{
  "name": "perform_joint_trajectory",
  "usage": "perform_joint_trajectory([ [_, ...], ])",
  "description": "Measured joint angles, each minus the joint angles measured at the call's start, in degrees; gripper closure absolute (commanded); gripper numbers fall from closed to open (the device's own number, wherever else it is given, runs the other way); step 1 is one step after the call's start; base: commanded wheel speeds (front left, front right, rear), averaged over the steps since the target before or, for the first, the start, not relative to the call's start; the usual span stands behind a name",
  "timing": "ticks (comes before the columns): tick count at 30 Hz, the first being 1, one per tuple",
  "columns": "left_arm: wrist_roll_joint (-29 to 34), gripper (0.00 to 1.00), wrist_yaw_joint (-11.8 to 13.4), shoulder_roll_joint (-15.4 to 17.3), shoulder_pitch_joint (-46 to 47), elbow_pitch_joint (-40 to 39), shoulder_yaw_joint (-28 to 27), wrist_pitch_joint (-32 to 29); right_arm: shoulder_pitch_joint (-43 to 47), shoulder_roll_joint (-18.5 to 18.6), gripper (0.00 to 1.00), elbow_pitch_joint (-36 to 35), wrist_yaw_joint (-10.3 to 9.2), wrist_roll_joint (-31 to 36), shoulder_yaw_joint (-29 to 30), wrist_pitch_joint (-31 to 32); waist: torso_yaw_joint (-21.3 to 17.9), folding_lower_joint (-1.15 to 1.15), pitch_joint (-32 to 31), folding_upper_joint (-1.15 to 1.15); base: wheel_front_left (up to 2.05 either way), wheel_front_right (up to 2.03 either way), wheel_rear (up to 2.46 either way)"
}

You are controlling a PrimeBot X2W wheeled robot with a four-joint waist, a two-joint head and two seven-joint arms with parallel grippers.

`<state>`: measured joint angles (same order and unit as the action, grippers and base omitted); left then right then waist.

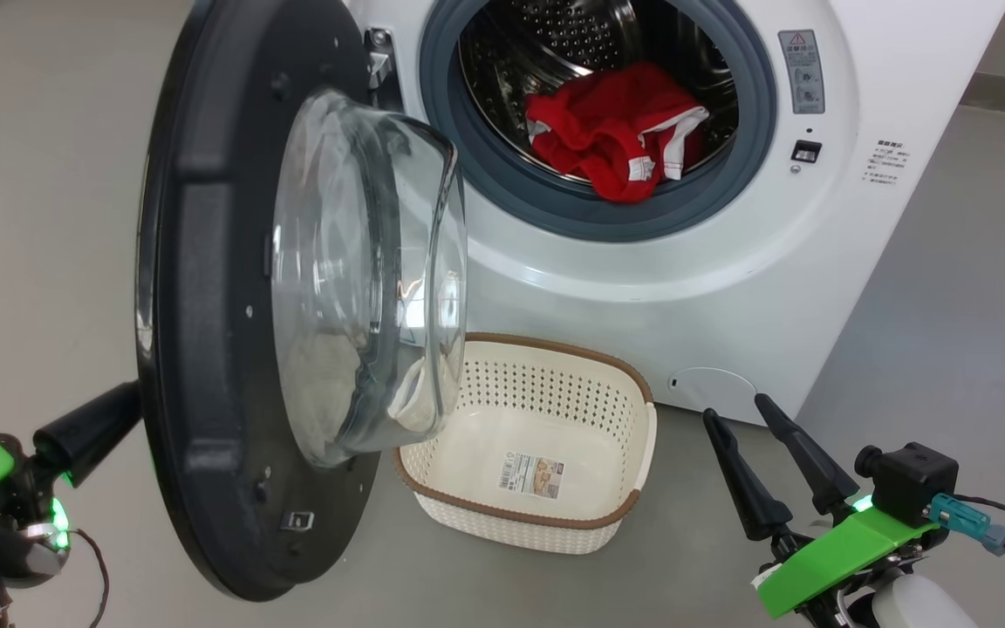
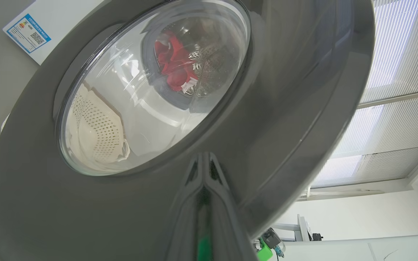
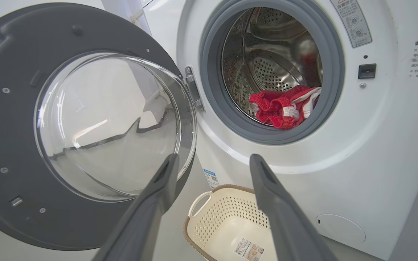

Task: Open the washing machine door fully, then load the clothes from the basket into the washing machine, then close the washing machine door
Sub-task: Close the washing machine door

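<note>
Left claw [image 2: 204,188] (pinched together) touches the open washing machine door [image 2: 285,108].

The washing machine door [image 1: 206,349] runs off the top edge of the head view. In that view its rim hides the fingertips of the left gripper [image 2: 203,192].

The door's glass bowl [image 1: 363,279] covers the left end of the basket [image 1: 555,522] — that part shows only as a smear through the glass.

The label sticker [image 1: 531,475] and the grey warning label [image 1: 801,70] are too small to read.

In the right wrist view the basket is cut off by the bottom edge, and a finger of the right gripper [image 3: 212,159] crosses it.
</note>
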<state>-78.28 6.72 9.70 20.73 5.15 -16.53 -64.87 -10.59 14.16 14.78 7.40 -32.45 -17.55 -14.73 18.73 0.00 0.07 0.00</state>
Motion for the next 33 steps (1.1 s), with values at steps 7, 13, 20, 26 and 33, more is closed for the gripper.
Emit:
perform_joint_trajectory([
  [7,0.7,1.00,-2.2,0.0,0.0,1.2,-0.2,2.0,0.0,0.0,0.00,0.0,0.00,0.0,0.0,0.0,0.6,0.00,-0.3,0.00,0.00,0.00,0.00],
  [13,3.4,0.24,-5.0,0.5,0.1,1.7,-0.4,5.0,0.0,-0.1,0.00,0.0,0.00,0.0,-0.1,0.0,0.9,0.00,-0.6,0.00,0.00,0.00,0.00],
  [20,5.8,0.00,-8.0,1.5,0.0,2.3,-1.6,8.8,0.5,-0.1,0.00,0.0,0.00,0.0,-0.3,0.0,1.0,0.00,-1.3,0.00,0.00,0.00,0.00],
  [26,9.1,0.00,-10.7,2.4,-0.6,2.3,-2.2,13.1,0.9,-0.1,0.00,0.0,0.00,0.0,-0.4,0.0,1.3,0.00,-1.6,0.00,0.00,0.00,0.00],
  [33,15.1,0.00,-13.1,3.2,-4.9,0.2,-2.2,21.5,1.2,-0.2,0.00,0.0,0.00,0.0,-0.4,0.0,1.6,0.00,-1.7,0.00,0.00,0.00,0.00],
])
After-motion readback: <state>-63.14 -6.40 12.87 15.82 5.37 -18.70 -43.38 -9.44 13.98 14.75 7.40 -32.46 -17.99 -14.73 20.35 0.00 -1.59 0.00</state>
